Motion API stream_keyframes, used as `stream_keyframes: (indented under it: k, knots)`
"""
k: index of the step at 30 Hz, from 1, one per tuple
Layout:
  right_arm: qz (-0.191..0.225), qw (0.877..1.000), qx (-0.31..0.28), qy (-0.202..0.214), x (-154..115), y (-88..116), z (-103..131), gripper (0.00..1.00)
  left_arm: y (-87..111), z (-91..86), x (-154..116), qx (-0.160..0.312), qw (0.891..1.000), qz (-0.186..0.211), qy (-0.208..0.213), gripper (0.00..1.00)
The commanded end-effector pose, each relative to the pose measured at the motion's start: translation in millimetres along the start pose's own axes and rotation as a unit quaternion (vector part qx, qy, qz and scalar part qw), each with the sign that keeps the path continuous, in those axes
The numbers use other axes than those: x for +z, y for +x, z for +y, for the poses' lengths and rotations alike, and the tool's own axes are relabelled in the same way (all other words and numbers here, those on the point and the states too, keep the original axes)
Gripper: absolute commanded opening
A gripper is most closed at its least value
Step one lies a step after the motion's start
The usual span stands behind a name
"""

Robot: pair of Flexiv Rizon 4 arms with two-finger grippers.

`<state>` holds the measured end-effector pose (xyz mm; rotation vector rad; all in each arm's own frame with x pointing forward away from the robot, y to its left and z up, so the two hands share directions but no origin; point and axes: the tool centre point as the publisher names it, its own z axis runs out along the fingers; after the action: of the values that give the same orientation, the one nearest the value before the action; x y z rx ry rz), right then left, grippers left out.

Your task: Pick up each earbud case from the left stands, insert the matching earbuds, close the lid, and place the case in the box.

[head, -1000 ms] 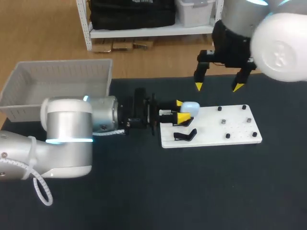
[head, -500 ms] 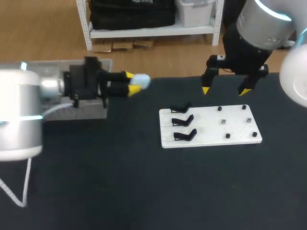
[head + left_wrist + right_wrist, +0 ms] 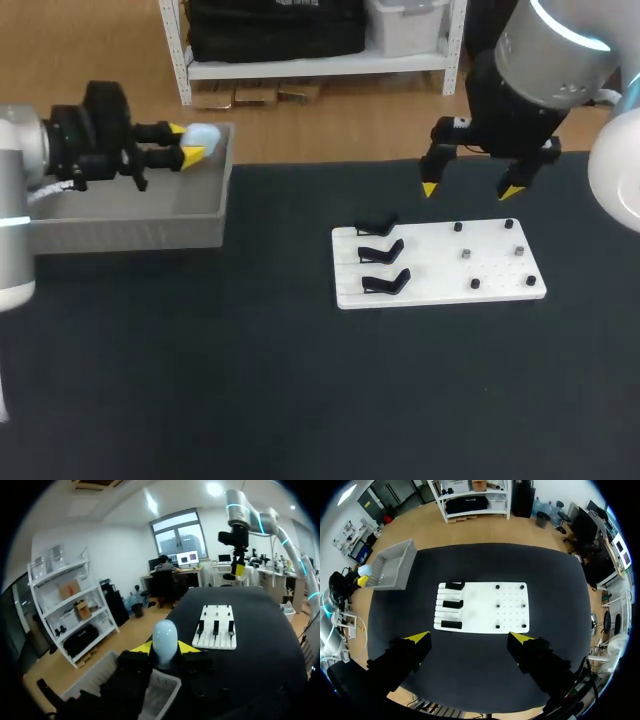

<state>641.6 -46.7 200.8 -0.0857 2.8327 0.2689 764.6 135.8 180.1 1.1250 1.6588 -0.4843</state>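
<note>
My left gripper [image 3: 188,144] is shut on a pale blue earbud case [image 3: 203,135], holding it level above the right end of the grey box [image 3: 120,232]. In the left wrist view the case [image 3: 164,639] stands between the yellow fingertips [image 3: 142,648], with the box wall [image 3: 158,694] just under them. The white board [image 3: 440,265] carries three black stands [image 3: 382,257] on its left side, all bare. My right gripper [image 3: 471,187] hangs open above the board's far edge; its wrist view looks straight down on the board [image 3: 482,607], the box [image 3: 390,565] and the held case [image 3: 365,570].
Small black pegs [image 3: 474,284] and two grey pegs [image 3: 465,254] dot the right half of the board. Dark table cloth [image 3: 300,400] surrounds the board on all sides. The box sits at the table's far left corner.
My left arm has lifted the blue case off the top stand and carried it left, across the table to over the box. My right gripper has drifted slightly right and nearer, still open.
</note>
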Motion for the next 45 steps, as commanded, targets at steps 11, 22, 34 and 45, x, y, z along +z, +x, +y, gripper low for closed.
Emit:
stream_keyframes:
  k: [11, 22, 34, 45]
  knots:
    - [-0.004, 1.0, 0.001, 0.0, -0.4, 2.4, -0.6, 1.0, 82.8, 101.1, 18.6, -0.087, 0.995, 0.048, -0.025, 0.0]
    - [-0.004, 1.0, 0.001, 0.0, -0.4, 2.4, -0.6, 1.0, 107.2, 137.9, 31.3, -0.099, 0.993, 0.072, -0.008, 0.05]
    - [-0.004, 1.0, 0.001, 0.0, -0.4, 2.4, -0.6, 1.0, 92.0, 101.9, 9.6, -0.066, 0.996, 0.055, 0.001, 1.0]
    - [-0.004, 1.0, 0.001, 0.0, -0.4, 2.4, -0.6, 1.0, 71.8, 78.5, -2.6, -0.046, 0.998, 0.033, 0.0, 1.0]
